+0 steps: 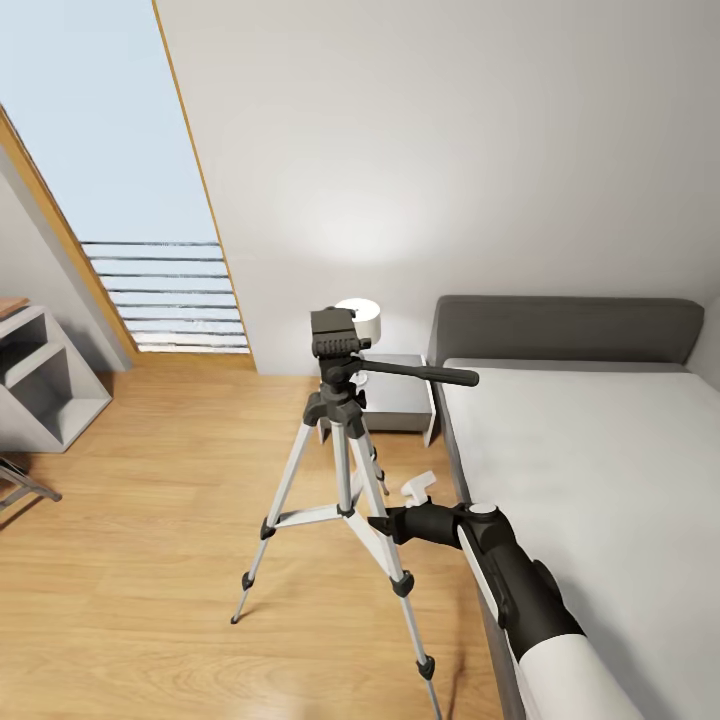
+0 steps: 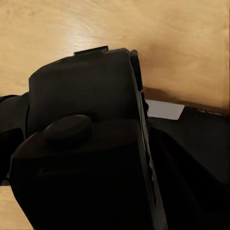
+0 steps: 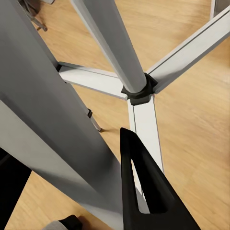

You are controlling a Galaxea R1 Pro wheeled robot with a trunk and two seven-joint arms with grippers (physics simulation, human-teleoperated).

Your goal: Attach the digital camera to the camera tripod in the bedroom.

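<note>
Light wood floor (image 1: 180,480) carries the camera tripod (image 1: 340,440), feet planted, one leg touching the right gripper (image 1: 385,525); grey bed (image 1: 590,460) and nightstand (image 1: 395,405) beyond it, white shelves (image 1: 45,385) well apart.

The right arm (image 1: 530,600) enters the head view from about five o'clock and stretches toward ten o'clock, white at the upper part, black along the forearm and wrist. Its right gripper (image 1: 385,525) points to nine o'clock. In the right wrist view two black fingers show, one tapering to a point; the jaws stand apart.
</note>
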